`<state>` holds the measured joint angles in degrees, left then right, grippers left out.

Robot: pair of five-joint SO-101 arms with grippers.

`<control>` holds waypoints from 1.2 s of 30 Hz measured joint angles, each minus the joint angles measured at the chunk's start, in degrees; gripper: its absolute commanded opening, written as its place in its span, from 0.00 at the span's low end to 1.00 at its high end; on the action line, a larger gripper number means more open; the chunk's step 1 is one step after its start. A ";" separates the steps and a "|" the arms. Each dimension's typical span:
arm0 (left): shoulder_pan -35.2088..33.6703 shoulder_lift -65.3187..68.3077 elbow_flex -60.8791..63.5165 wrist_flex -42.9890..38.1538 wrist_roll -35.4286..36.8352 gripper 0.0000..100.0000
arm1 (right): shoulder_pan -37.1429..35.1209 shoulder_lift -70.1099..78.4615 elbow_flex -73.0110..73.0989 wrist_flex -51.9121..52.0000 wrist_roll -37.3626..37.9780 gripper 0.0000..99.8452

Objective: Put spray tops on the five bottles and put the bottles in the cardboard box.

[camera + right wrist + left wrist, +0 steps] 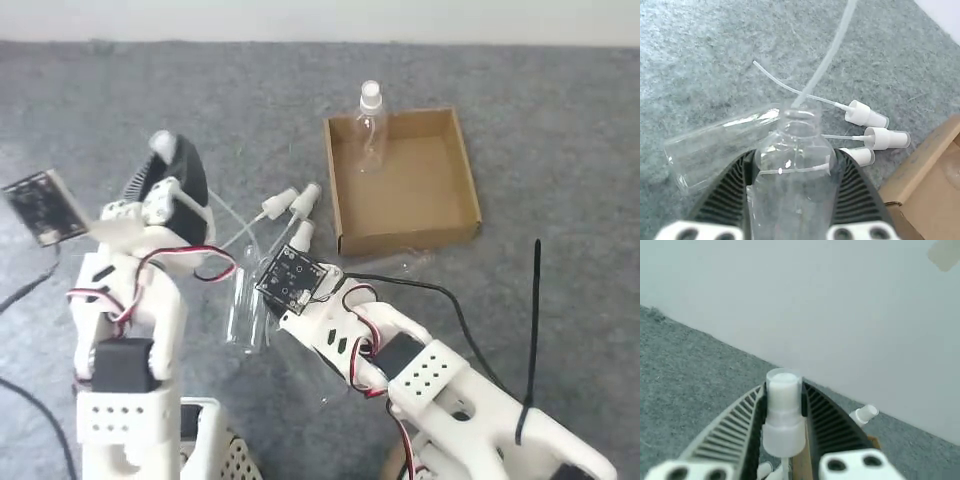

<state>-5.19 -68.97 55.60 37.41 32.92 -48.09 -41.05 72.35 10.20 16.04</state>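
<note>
While left tool [784,389] clamps a spray top [784,415], right tool [794,162] grips a bottle [795,135] neck-up so the dip tube [830,50] can enter

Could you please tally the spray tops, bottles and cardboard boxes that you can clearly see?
Spray tops: 5 (one in the left gripper, three lying loose, one on the upright bottle)
Bottles: 5 (one in the right gripper, three lying on the table, one upright in the cardboard box)
Cardboard boxes: 1
Total: 11
</note>
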 measured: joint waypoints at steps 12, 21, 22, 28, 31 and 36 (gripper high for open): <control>8.26 0.09 6.15 -0.26 -4.75 0.01 | 3.52 -4.48 0.00 0.00 -0.97 0.01; 19.69 -0.62 5.89 4.31 -8.62 0.01 | 6.51 -24.53 5.10 7.38 -7.56 0.01; 20.92 -0.62 5.80 4.48 -8.88 0.01 | 6.51 -26.37 5.63 7.56 -7.56 0.01; 22.59 -0.62 6.07 4.84 -9.32 0.01 | 6.51 -30.51 7.12 7.56 -8.00 0.01; 23.03 -0.62 7.12 4.75 -9.32 0.01 | 6.51 -30.51 7.30 7.65 -8.00 0.01; 23.47 -0.70 7.30 4.66 -9.32 0.01 | 6.51 -30.51 7.38 7.65 -8.00 0.01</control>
<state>18.29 -69.67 62.90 42.07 23.60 -41.58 -71.56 79.74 17.85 8.04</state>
